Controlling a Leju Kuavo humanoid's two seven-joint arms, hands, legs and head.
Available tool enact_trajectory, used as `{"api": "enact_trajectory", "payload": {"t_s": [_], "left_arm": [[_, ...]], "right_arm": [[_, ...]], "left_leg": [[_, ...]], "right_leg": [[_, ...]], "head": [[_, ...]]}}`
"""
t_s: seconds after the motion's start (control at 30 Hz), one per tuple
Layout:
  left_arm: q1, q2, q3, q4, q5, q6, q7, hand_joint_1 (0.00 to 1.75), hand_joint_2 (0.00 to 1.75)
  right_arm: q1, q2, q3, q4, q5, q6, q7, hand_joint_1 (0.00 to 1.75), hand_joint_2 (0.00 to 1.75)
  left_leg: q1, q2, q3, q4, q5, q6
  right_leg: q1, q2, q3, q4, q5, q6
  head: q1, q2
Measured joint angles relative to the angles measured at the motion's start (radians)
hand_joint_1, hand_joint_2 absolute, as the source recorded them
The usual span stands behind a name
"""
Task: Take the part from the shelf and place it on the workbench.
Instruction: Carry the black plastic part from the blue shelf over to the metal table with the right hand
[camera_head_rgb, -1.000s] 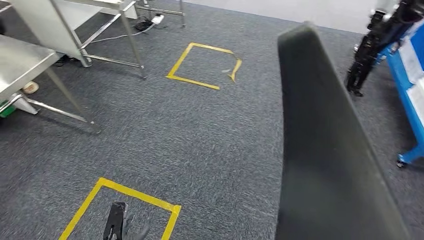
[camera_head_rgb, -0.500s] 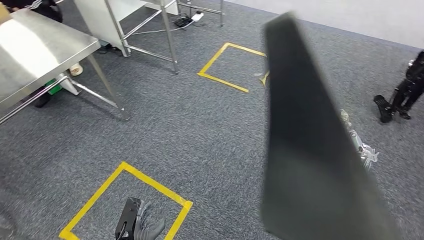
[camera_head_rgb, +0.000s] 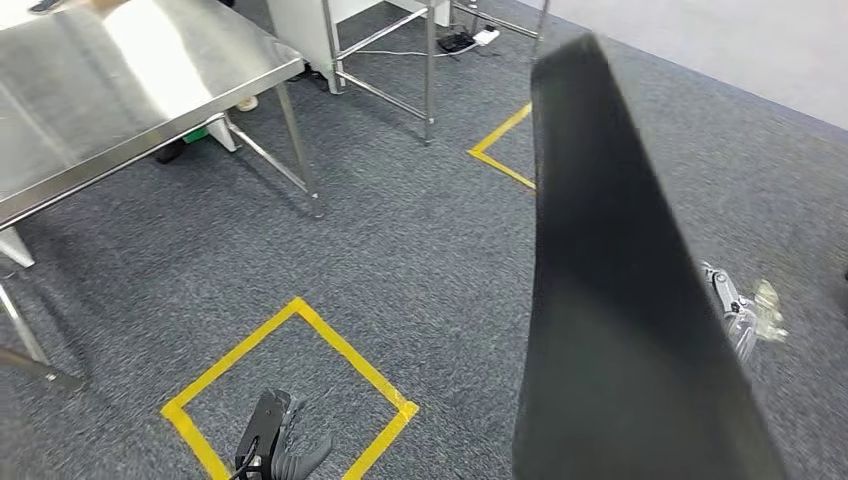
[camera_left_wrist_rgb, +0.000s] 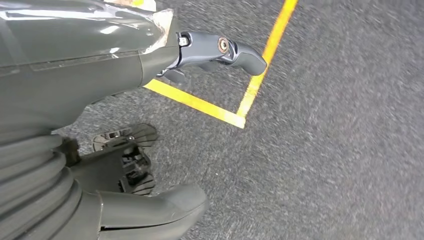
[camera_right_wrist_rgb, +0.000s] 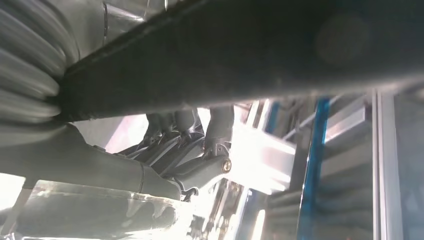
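A large, flat black part (camera_head_rgb: 620, 300) stands nearly upright on the right side of the head view and hides much of the floor behind it. My right hand (camera_head_rgb: 738, 312) grips it from behind, with silver fingers showing past its right edge. In the right wrist view the dark part (camera_right_wrist_rgb: 250, 50) crosses the frame and my right hand's fingers (camera_right_wrist_rgb: 200, 145) press against it. The steel workbench (camera_head_rgb: 110, 90) stands at the upper left. My left hand (camera_head_rgb: 272, 448) hangs low over the carpet, and the left wrist view shows that hand (camera_left_wrist_rgb: 115, 165) holding nothing, fingers apart.
A yellow tape square (camera_head_rgb: 300, 390) marks the grey carpet under my left hand, and a second yellow tape corner (camera_head_rgb: 505, 150) lies farther ahead. The legs of another metal table (camera_head_rgb: 400, 60) and a power strip (camera_head_rgb: 470, 38) are at the back. A blue frame (camera_right_wrist_rgb: 312, 165) shows in the right wrist view.
The whole picture has shifted: the camera turned left, so the workbench now fills the upper left and looks closer. The black part stays in my right hand; my left hand still hangs.
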Motion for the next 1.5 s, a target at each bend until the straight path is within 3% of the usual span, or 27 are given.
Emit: {"api": "enact_trajectory", "payload": {"t_s": [0.03,0.07,0.13,0.2,0.27,0.33,0.4,0.47,0.5,0.53,0.57,0.63,0.7,0.77,0.8,0.87,0.9,0.93,0.97,1.0,1.03,1.07,1.13,1.2,1.27,1.5], "left_arm": [[0.0,0.0,-0.002,0.0,0.0,0.0,0.0,0.0,1.75],[0.001,0.0,-0.003,0.0,-0.001,0.0,0.001,0.0,1.75],[0.001,0.0,-0.005,0.0,-0.007,-0.002,0.006,0.0,1.75],[0.003,0.002,-0.004,0.0,-0.02,-0.006,0.01,0.0,1.75],[0.01,0.006,-0.004,-0.001,-0.044,-0.013,0.016,0.0,1.75],[0.016,0.012,-0.003,-0.004,-0.089,-0.024,0.032,0.0,1.75],[0.016,0.015,-0.002,-0.007,-0.144,-0.035,0.052,0.0,1.75],[0.016,0.016,-0.002,-0.008,-0.181,-0.041,0.063,0.0,1.75],[0.017,0.017,-0.001,-0.008,-0.192,-0.042,0.065,0.0,1.75],[0.019,0.017,0.0,-0.008,-0.205,-0.045,0.068,0.0,1.75],[0.019,0.018,0.001,-0.008,-0.223,-0.051,0.072,0.0,1.75],[0.018,0.022,0.003,-0.009,-0.275,-0.072,0.088,0.0,1.75],[0.017,0.025,0.008,-0.011,-0.322,-0.089,0.1,0.0,1.75],[0.02,0.027,0.017,-0.013,-0.341,-0.094,0.113,0.0,1.75],[0.024,0.027,0.022,-0.012,-0.335,-0.095,0.132,0.0,1.75],[0.027,0.016,0.044,0.043,-0.284,-0.133,0.148,0.0,1.75],[0.019,0.002,0.067,0.129,-0.239,-0.179,0.111,0.0,1.75],[0.009,-0.019,0.097,0.248,-0.189,-0.237,0.033,0.0,1.75],[-0.001,-0.043,0.131,0.386,-0.144,-0.289,-0.085,0.0,1.75],[-0.005,-0.064,0.163,0.513,-0.112,-0.325,-0.213,0.0,1.75],[-0.005,-0.083,0.191,0.619,-0.093,-0.344,-0.335,0.0,1.75],[-0.007,-0.098,0.214,0.706,-0.085,-0.352,-0.433,0.0,1.75],[-0.022,-0.129,0.246,0.843,-0.078,-0.368,-0.493,0.0,1.75],[-0.031,-0.157,0.269,0.944,-0.064,-0.391,-0.441,0.0,1.75],[-0.028,-0.174,0.286,1.001,-0.044,-0.407,-0.402,0.0,1.75],[-0.025,-0.185,0.302,1.04,-0.028,-0.413,-0.388,0.0,1.75]], "right_arm": [[0.001,0.0,0.0,0.0,0.0,0.0,0.0,1.75,1.75],[0.001,-0.001,0.0,0.0,0.0,0.0,0.0,1.75,1.75],[0.001,-0.001,0.0,-0.001,0.001,0.0,0.0,1.75,1.75],[0.003,-0.001,0.001,-0.002,0.002,0.0,0.001,1.75,1.75],[0.005,-0.002,0.002,-0.003,0.003,0.0,0.001,1.75,1.75],[0.005,-0.002,0.003,-0.003,0.003,0.0,0.001,1.75,1.75],[0.008,-0.003,0.003,-0.004,0.002,0.0,0.001,1.75,1.75],[0.012,-0.004,0.003,-0.004,0.003,-0.001,0.0,1.75,1.75],[0.014,-0.004,0.003,-0.004,0.004,-0.001,0.0,1.75,1.75],[0.017,-0.004,0.003,-0.006,0.005,0.0,0.0,1.75,1.75],[0.019,-0.004,0.003,-0.008,0.006,0.0,0.001,1.75,1.75],[0.023,-0.004,0.003,-0.014,0.006,0.004,0.001,1.75,1.75],[0.025,-0.004,0.003,-0.019,0.005,0.01,0.001,1.75,1.75],[0.029,-0.004,0.004,-0.021,0.004,0.016,0.001,1.75,1.75],[0.03,-0.004,0.004,-0.023,0.005,0.017,0.0,1.75,1.75],[0.045,-0.004,-0.002,-0.034,0.006,0.025,-0.012,1.75,1.75],[0.06,-0.004,-0.01,-0.043,0.003,0.037,-0.023,1.75,1.75],[0.076,-0.003,-0.018,-0.051,-0.004,0.051,-0.036,1.75,1.75],[0.091,-0.003,-0.028,-0.057,-0.01,0.065,-0.046,1.75,1.75],[0.101,-0.002,-0.036,-0.06,-0.016,0.076,-0.055,1.75,1.75],[0.107,-0.001,-0.042,-0.061,-0.019,0.082,-0.06,1.75,1.75],[0.112,0.0,-0.047,-0.062,-0.02,0.086,-0.063,1.75,1.75],[0.116,0.002,-0.053,-0.064,-0.022,0.09,-0.064,1.75,1.75],[0.118,0.005,-0.056,-0.065,-0.024,0.093,-0.065,1.75,1.75],[0.12,0.007,-0.058,-0.065,-0.024,0.096,-0.066,1.75,1.75],[0.121,0.008,-0.059,-0.065,-0.023,0.101,-0.066,1.75,1.75]], "left_leg": [[0.0,-0.016,0.001,0.001,0.0,0.0],[0.001,-0.032,0.002,0.002,-0.001,-0.002],[0.001,-0.061,0.0,0.008,-0.003,-0.008],[-0.002,-0.083,-0.006,0.012,-0.003,-0.019],[-0.001,-0.097,-0.012,0.01,0.0,-0.029],[-0.003,-0.058,-0.025,0.036,-0.019,-0.038],[-0.004,0.009,-0.071,0.132,-0.076,-0.046],[0.0,0.036,-0.131,0.254,-0.129,-0.052],[0.001,0.04,-0.145,0.283,-0.133,-0.054],[0.002,0.044,-0.141,0.275,-0.12,-0.054],[0.002,0.051,-0.118,0.233,-0.093,-0.053],[-0.002,0.096,-0.043,0.099,-0.038,-0.047],[-0.01,0.126,-0.002,0.022,-0.02,-0.037],[-0.015,0.104,-0.002,0.015,-0.021,-0.027],[-0.013,0.091,0.001,0.009,-0.018,-0.021],[-0.006,0.066,0.01,-0.003,-0.009,-0.007],[-0.003,0.053,0.012,-0.007,-0.006,-0.002],[-0.002,0.039,0.011,-0.007,-0.004,0.001],[-0.002,0.025,0.01,-0.007,-0.004,0.001],[-0.002,0.012,0.01,-0.007,-0.004,0.001],[-0.002,0.0,0.009,-0.006,-0.004,0.001],[-0.002,-0.014,0.009,-0.005,-0.004,0.0],[-0.003,-0.045,0.01,-0.001,-0.005,-0.005],[-0.005,-0.071,0.006,0.003,-0.006,-0.016],[-0.006,-0.083,0.002,0.003,-0.005,-0.024],[-0.004,-0.086,-0.001,0.003,-0.003,-0.03]], "right_leg": [[-0.002,0.002,0.006,-0.027,0.021,0.009],[-0.004,0.01,0.03,-0.09,0.055,0.019],[-0.012,0.048,0.086,-0.229,0.118,0.03],[-0.013,0.064,0.11,-0.284,0.14,0.021],[-0.013,0.043,0.113,-0.284,0.144,0.005],[-0.017,0.022,0.115,-0.288,0.148,-0.009],[-0.016,-0.002,0.117,-0.29,0.147,-0.021],[-0.012,-0.03,0.117,-0.29,0.144,-0.026],[-0.011,-0.044,0.117,-0.29,0.143,-0.028],[-0.011,-0.057,0.118,-0.289,0.142,-0.028],[-0.01,-0.069,0.119,-0.289,0.141,-0.028],[-0.006,-0.092,0.124,-0.289,0.136,-0.024],[0.002,-0.112,0.13,-0.289,0.13,-0.015],[0.006,-0.136,0.138,-0.294,0.127,-0.005],[0.005,-0.133,0.141,-0.293,0.124,0.0],[0.002,-0.081,0.124,-0.249,0.098,0.005],[-0.001,-0.043,0.098,-0.196,0.074,0.003],[-0.002,-0.016,0.065,-0.129,0.047,0.0],[-0.002,-0.004,0.03,-0.065,0.025,-0.001],[-0.003,0.0,0.006,-0.025,0.016,0.002],[-0.004,0.002,0.0,-0.024,0.023,0.009],[-0.006,0.006,0.014,-0.063,0.046,0.019],[-0.013,0.04,0.079,-0.203,0.106,0.033],[-0.014,0.069,0.123,-0.286,0.134,0.024],[-0.009,0.063,0.129,-0.292,0.137,0.01],[-0.01,0.049,0.129,-0.293,0.139,0.001]], "head": [[0.0,0.0],[0.0,0.0],[0.001,0.0],[0.001,0.0],[0.001,0.0],[-0.003,0.0],[-0.01,0.0],[-0.014,0.0],[-0.014,0.0],[-0.015,0.0],[-0.015,0.0],[-0.015,0.0],[-0.014,0.0],[-0.013,0.0],[-0.012,0.0],[-0.01,0.0],[-0.006,0.0],[-0.003,0.0],[0.0,0.0],[0.001,0.0],[0.002,0.0],[0.001,0.0],[0.002,0.0],[0.003,0.0],[0.002,0.0],[0.002,0.0]]}}
